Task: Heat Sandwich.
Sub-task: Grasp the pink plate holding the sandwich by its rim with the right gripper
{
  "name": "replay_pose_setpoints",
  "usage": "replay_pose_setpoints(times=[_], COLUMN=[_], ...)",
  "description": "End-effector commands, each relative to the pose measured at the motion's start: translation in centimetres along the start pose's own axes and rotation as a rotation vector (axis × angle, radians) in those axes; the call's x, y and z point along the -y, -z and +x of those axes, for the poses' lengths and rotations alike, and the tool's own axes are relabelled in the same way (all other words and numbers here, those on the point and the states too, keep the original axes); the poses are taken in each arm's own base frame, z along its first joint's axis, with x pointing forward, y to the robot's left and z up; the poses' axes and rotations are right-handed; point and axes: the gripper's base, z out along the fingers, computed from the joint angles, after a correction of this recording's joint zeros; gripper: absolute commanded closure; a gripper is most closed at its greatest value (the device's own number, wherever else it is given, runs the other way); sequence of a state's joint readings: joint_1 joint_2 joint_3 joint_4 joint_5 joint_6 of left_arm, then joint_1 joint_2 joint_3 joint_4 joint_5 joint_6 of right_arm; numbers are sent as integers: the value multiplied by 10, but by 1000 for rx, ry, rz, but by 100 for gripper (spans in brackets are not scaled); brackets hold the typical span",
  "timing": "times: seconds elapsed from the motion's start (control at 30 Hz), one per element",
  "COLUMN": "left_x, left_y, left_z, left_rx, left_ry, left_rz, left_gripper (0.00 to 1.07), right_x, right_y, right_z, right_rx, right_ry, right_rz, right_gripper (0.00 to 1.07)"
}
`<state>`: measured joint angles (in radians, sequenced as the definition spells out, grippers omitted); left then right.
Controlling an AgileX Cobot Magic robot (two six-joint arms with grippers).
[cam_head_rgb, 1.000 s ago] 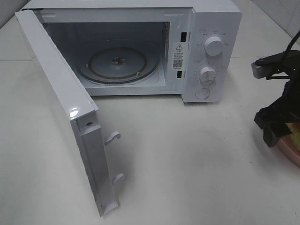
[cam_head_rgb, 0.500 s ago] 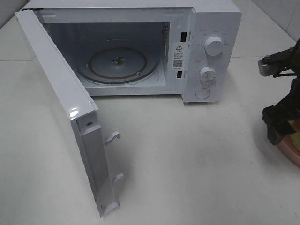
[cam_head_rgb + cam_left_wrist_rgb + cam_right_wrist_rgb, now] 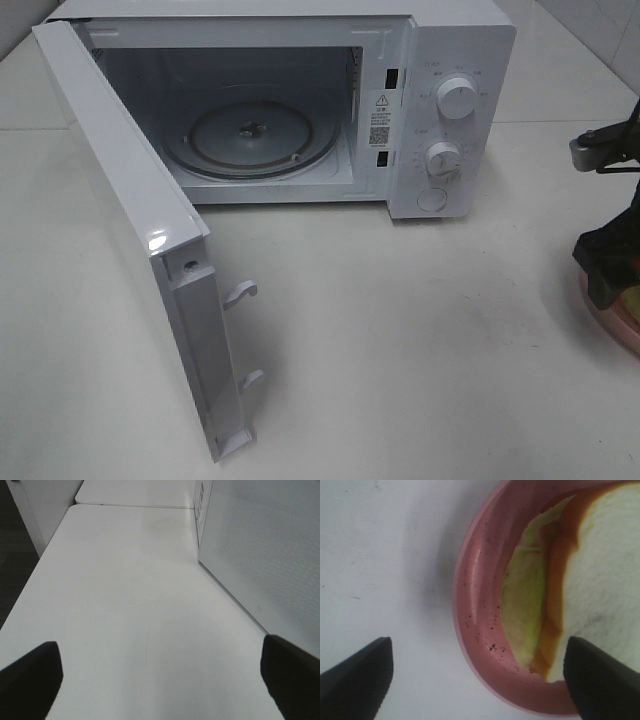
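Right wrist view is showing the right gripper [image 3: 475, 680] standing wide open and gripping nothing, with one of its fingers [image 3: 352, 680] hanging over the bare table [image 3: 380, 555] outside the pink plate [image 3: 472, 610] and the other over the plate's inside, so the rim is lying between them. The sandwich [image 3: 605, 580] is resting in the plate, its corner overlapping the inner finger's tip, though whether they are touching cannot be told. The left gripper [image 3: 160, 682] is also gaping wide over bare table, with the open door [image 3: 270, 555] of the microwave [image 3: 460, 100] standing just beyond one finger.
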<state>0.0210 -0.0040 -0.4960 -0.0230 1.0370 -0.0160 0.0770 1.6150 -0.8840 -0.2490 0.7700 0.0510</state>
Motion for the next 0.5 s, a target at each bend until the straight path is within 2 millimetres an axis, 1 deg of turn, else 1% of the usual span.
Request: replay_pose_setpoints(times=[0.03, 0.07, 0.1, 0.2, 0.23, 0.27, 0.33, 0.4, 0.43, 0.5], left_x=[0, 0, 0, 0, 0, 0, 0, 0, 0, 0], left_y=[3, 3, 3, 3, 3, 3, 3, 3, 3, 3], left_z=[1, 1, 1, 1, 1, 1, 1, 1, 1, 1], left_rx=[21, 21, 21, 21, 21, 21, 21, 21, 21, 21], left_ry=[2, 2, 2, 2, 2, 2, 2, 2, 2, 2], left_rz=[0, 0, 0, 0, 0, 0, 0, 0, 0, 0], left_gripper=[5, 5, 5, 5, 5, 5, 5, 5, 5, 5], right_x=[0, 0, -1, -3, -4, -4, -5, -8, -8, -9], right_y=[-10, -10, -17, -28, -35, -35, -41, -52, -52, -58], right_z=[-5, -5, -6, -10, -12, -12, -14, -16, -16, -17], right_rx=[-11, -11, -23, -35, -39, -39, -39, -50, -50, -57], right_ry=[3, 3, 1, -8, -12, -12, -12, -4, -4, 1], right_rz=[-5, -5, -8, -14, -17, -17, -19, -24, -24, -27], right_gripper=[20, 20, 20, 21, 21, 21, 22, 23, 23, 23])
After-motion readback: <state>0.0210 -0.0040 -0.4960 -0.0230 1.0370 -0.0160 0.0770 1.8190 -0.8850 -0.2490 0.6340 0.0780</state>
